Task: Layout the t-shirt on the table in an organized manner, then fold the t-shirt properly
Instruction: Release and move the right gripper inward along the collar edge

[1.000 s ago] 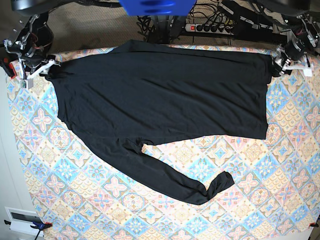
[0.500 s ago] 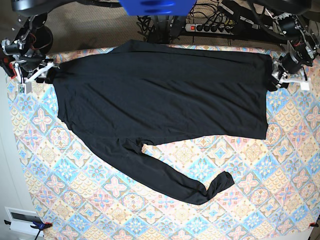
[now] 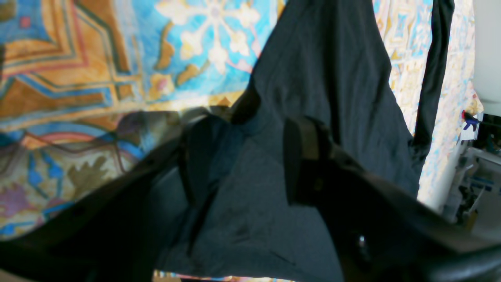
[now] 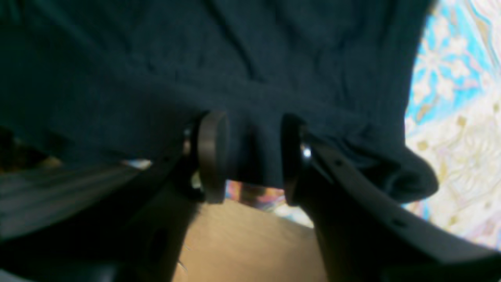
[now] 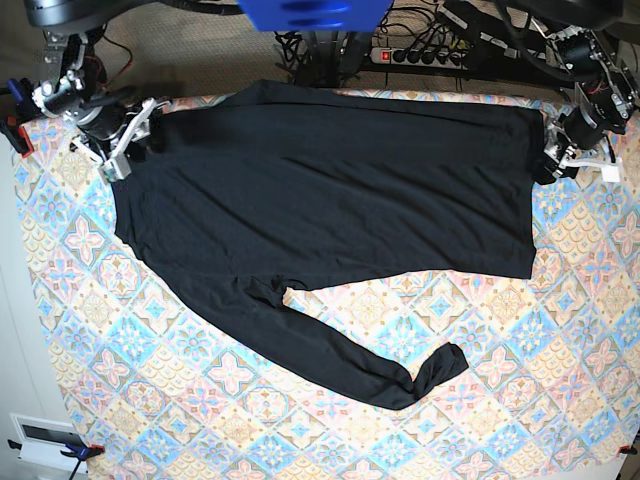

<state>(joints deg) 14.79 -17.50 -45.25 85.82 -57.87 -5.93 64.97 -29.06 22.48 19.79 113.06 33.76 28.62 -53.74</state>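
Note:
The black t-shirt (image 5: 320, 190) lies spread across the far half of the table (image 5: 500, 400), and one long sleeve (image 5: 340, 350) trails toward the front. My right gripper (image 5: 128, 140) is at the shirt's far left corner. In the right wrist view it (image 4: 252, 156) is part open over a bunched edge of the t-shirt (image 4: 235, 58). My left gripper (image 5: 558, 160) sits at the shirt's right edge. The left wrist view shows its jaws part open, with the t-shirt (image 3: 332, 78) lying between and under them.
A power strip (image 5: 420, 55) and cables lie on the floor behind the table's far edge. A blue part (image 5: 315, 12) hangs over the top middle. A white box (image 5: 45, 440) sits off the table's front left corner.
My right gripper has moved right and toward the far edge. The left gripper shifted slightly down to the right hem, then stayed.

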